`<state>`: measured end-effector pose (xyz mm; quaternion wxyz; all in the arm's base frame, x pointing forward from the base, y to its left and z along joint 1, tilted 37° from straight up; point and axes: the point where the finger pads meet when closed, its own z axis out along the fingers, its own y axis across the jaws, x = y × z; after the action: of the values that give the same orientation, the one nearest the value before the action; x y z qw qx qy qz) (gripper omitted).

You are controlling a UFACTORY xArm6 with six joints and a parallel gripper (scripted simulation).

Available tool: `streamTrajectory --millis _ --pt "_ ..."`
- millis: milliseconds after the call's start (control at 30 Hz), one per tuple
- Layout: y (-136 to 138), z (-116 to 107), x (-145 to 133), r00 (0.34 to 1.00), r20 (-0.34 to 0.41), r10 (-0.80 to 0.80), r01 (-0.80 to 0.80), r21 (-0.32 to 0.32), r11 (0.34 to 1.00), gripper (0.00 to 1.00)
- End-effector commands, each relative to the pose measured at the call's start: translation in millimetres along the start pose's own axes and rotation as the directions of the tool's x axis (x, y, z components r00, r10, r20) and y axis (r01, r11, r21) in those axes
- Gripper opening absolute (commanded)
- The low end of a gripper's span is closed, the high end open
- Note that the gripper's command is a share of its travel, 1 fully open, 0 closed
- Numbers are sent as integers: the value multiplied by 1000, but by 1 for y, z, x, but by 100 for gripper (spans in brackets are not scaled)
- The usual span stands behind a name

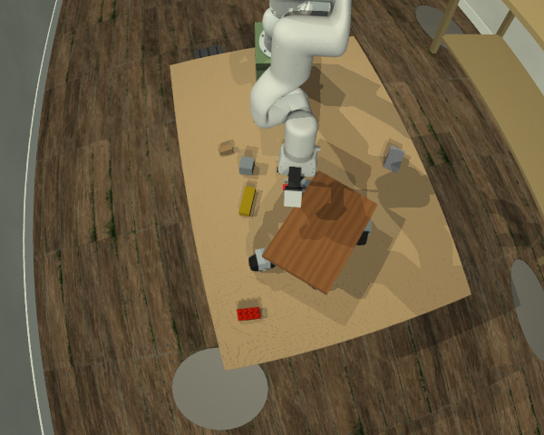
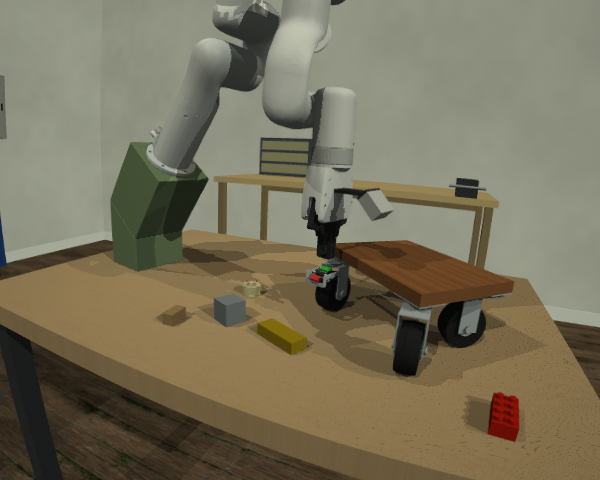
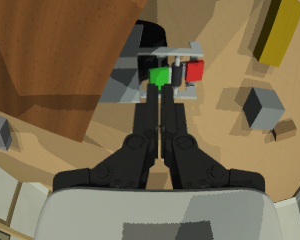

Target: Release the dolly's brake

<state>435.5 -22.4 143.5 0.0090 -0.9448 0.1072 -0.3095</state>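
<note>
Now the jaws are standing fully closed, gripping nothing, with their tips right at the green end of the pedal (image 3: 161, 75), whose red end (image 3: 194, 71) is lying just beside it. That pedal is sitting on the caster (image 2: 333, 293) under the dolly (image 2: 424, 271) corner nearest the arm, and the dolly is resting on the counter (image 2: 135, 356) between a yellow block (image 2: 281, 336) and a red brick (image 2: 503, 416).

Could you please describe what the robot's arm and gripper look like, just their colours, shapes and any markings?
The arm is glossy off-white, built of rounded tubular links with darker grey joints, on an angular green pedestal. The gripper has a pale grey housing with corner screws and two slim black fingers. A small grey box juts from the wrist. No cables show.
</note>
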Motion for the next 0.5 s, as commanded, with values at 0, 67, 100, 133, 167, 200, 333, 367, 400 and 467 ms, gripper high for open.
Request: streamTrajectory --millis 0,67,100,133,167,200,333,367,400,467 --pt "0 5 1 1000 -11 0 0 -13 1000 0" --pt "-1 7 1 1000 -11 0 0 -13 1000 0" --pt "0 8 1 1000 -11 0 0 -13 1000 0" --pt "0 9 1 1000 -11 0 0 -13 1000 0" --pt "0 9 1 1000 -11 0 0 -13 1000 0" --pt "-1 10 1 1000 -11 0 0 -13 1000 0" --pt "-1 12 1 1000 -11 0 0 -13 1000 0" --pt "0 12 1 1000 -11 0 0 -13 1000 0" --pt "0 13 1 1000 -11 0 0 -13 1000 0" --pt "0 14 1 1000 -11 0 0 -13 1000 0"
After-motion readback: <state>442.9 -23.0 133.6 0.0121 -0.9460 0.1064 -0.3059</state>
